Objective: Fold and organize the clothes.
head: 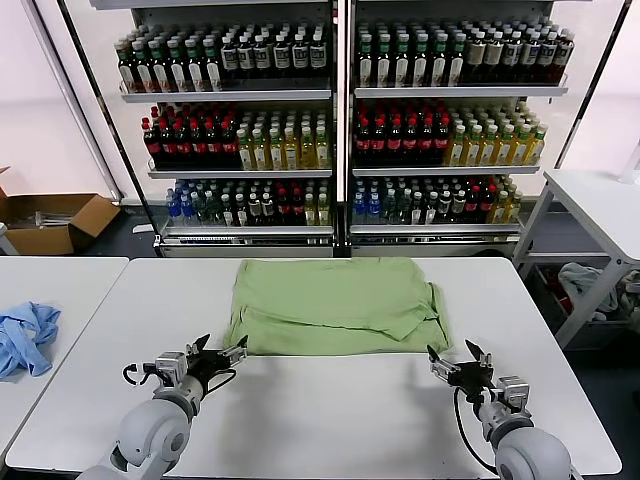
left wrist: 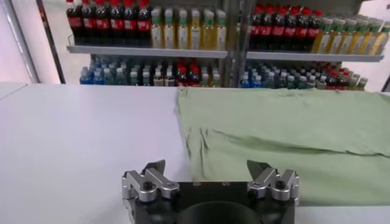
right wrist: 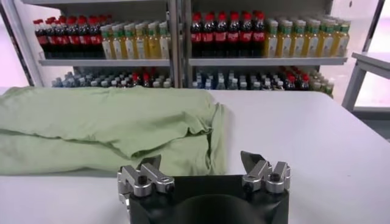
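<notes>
Showing blue garment (head view only) — wrist views, green shirt

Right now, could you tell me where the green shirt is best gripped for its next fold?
Probably at its two near corners: the shirt lies flat, already partly folded, with its near hem facing the robot. The left gripper and right gripper, both open, sit just short of those corners, so come in low from the near side.

Honestly can't read a single word anywhere here. The bottles on the shelves beyond both claws have labels, but they're too small to make out, no brand or number. The green shirt just ahead of the claws lies with plain fabric showing, no print. Nothing legible on the cardboard box either.
</notes>
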